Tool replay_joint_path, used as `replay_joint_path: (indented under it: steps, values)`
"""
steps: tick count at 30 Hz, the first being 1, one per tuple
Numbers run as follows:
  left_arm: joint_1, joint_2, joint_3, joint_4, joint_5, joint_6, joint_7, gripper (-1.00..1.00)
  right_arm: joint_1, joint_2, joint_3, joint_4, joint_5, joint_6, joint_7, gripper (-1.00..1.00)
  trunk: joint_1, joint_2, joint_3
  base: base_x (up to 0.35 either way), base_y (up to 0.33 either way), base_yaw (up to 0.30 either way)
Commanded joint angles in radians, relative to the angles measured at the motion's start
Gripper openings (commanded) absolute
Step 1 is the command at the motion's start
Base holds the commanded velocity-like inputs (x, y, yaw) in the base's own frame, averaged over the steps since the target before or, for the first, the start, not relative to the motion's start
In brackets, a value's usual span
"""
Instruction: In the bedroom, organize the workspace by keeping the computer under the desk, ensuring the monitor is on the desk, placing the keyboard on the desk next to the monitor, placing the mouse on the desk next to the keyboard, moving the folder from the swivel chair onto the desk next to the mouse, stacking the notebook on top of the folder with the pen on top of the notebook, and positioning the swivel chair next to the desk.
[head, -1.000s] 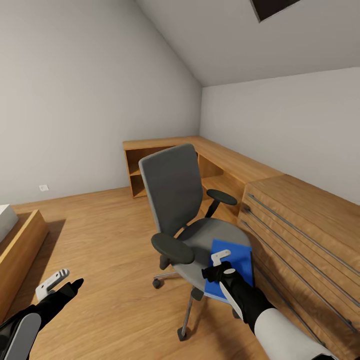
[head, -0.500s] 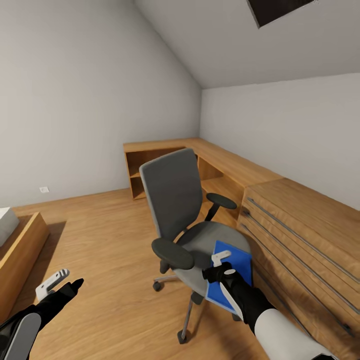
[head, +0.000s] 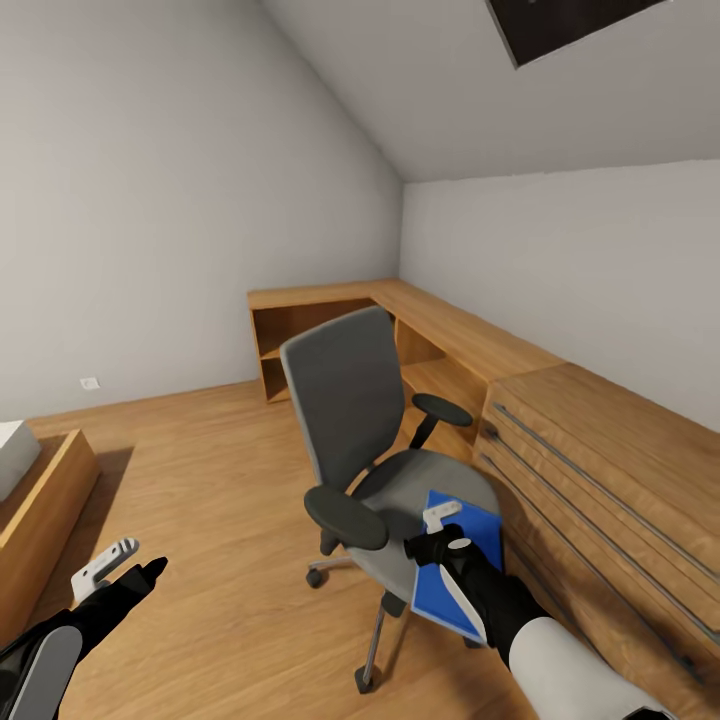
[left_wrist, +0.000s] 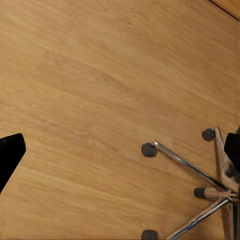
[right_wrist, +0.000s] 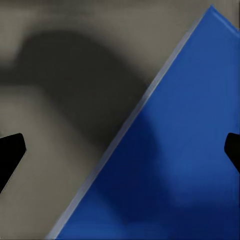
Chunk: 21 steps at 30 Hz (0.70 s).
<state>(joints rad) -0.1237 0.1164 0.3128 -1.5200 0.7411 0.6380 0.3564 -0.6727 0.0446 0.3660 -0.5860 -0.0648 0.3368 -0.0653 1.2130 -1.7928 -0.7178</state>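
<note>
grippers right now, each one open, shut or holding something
Left gripper: open, holding nothing, over the floor.
Right gripper: open, above the folder on the swivel chair, not gripping it.

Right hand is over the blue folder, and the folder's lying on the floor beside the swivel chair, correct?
Not quite. The right hand is over the folder, but the head view shows the folder lying on the swivel chair seat, not the floor.
</note>
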Motion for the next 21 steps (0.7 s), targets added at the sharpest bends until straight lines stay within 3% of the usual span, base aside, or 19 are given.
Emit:
replay_joint_path:
  steps: [1, 11, 15, 20, 21]
  values:
    - [-0.001, 0.000, 0.000, -0.001, 0.011, 0.003, 0.009, 1.00, 0.000, -0.001, 0.006, -0.001, -0.007, 0.005, -0.007, 1.00, -0.004, 0.007, 0.002, 0.000, 0.000, 0.000]
    - [-0.001, 0.000, 0.000, 0.015, 0.012, 0.003, 0.009, 1.00, -0.001, -0.002, 0.005, -0.006, -0.007, 0.005, -0.007, 1.00, -0.042, 0.077, 0.034, 0.000, 0.000, 0.000]
    - [-0.001, 0.000, 0.000, 0.022, 0.012, 0.003, 0.009, 1.00, 0.000, -0.019, 0.003, -0.042, -0.007, 0.005, -0.007, 1.00, -0.042, 0.077, 0.034, 0.000, 0.000, 0.000]
    - [-0.001, 0.000, -0.001, 0.036, 0.012, 0.002, 0.009, 1.00, 0.014, -0.052, 0.002, -0.155, -0.009, 0.042, -0.006, 1.00, -0.042, 0.077, 0.034, 0.000, 0.000, 0.000]
    - [-0.001, 0.000, -0.001, 0.039, 0.012, 0.002, 0.009, 1.00, 0.046, -0.074, 0.001, -0.245, -0.012, 0.084, -0.006, 1.00, -0.042, 0.077, 0.034, 0.000, 0.000, 0.000]
